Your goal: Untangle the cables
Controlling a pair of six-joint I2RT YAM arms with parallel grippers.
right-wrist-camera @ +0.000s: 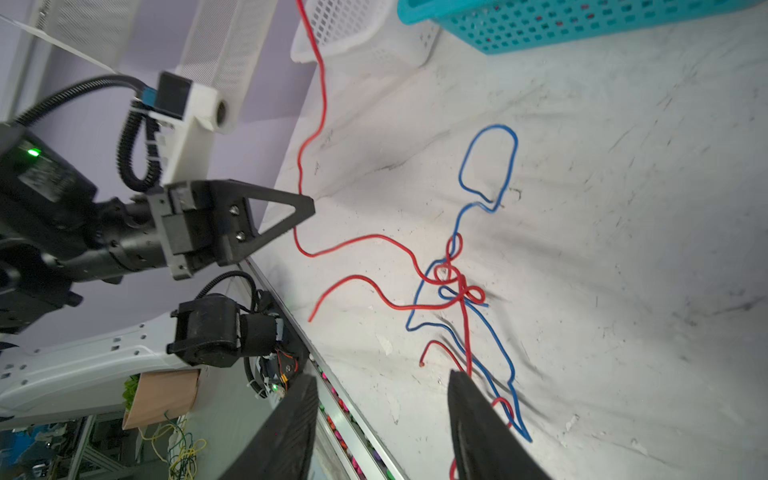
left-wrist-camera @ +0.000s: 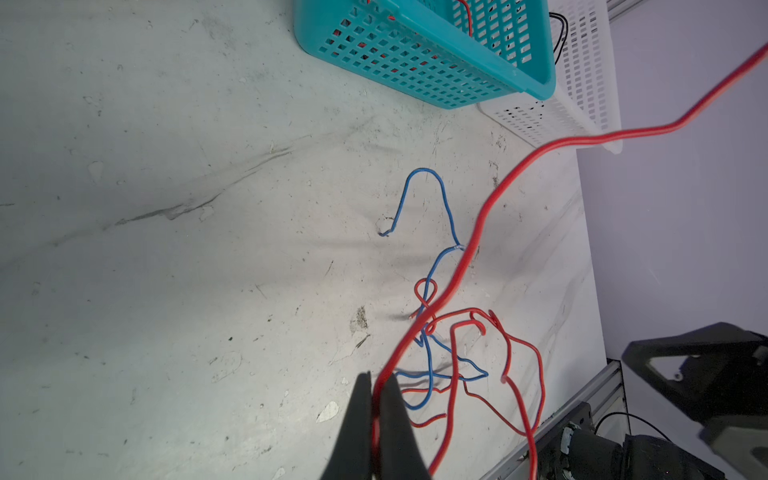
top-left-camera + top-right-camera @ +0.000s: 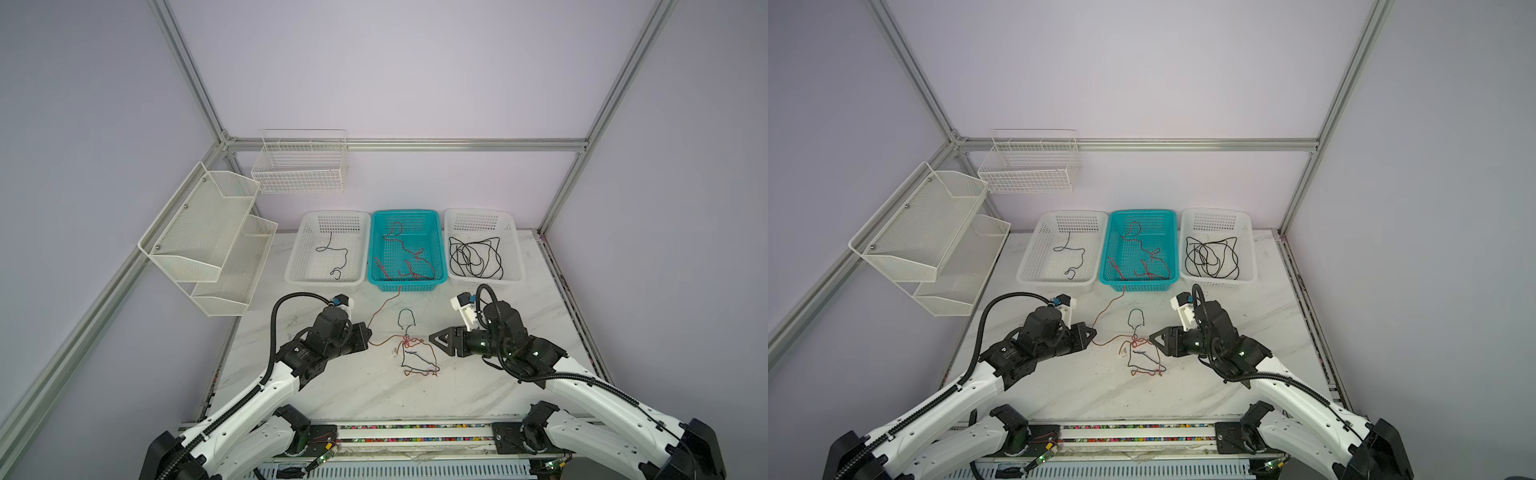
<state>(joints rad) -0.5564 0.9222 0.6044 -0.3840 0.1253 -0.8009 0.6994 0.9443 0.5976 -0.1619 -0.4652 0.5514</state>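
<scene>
Red thin flexible cable point(image 2: 490, 199) is pinched tight between the closed jaws of the left gripper point(image 2: 376, 380), one stretch running on toward the front wall of the teal perforated plastic basket point(image 3: 407, 212), the rest knotted with a blue thin cable point(image 2: 424, 169) on the white marbled tabletop point(image 3: 332, 386) between the two arms. The right gripper point(image 1: 382, 376) stands with jaws spread apart just beside the tangle, clamping nothing

In both top views the knot point(image 3: 408, 341) point(image 3: 1136, 341) is too small to trace. Past it, the red cable point(image 2: 615, 134) runs on toward the teal basket.
</scene>
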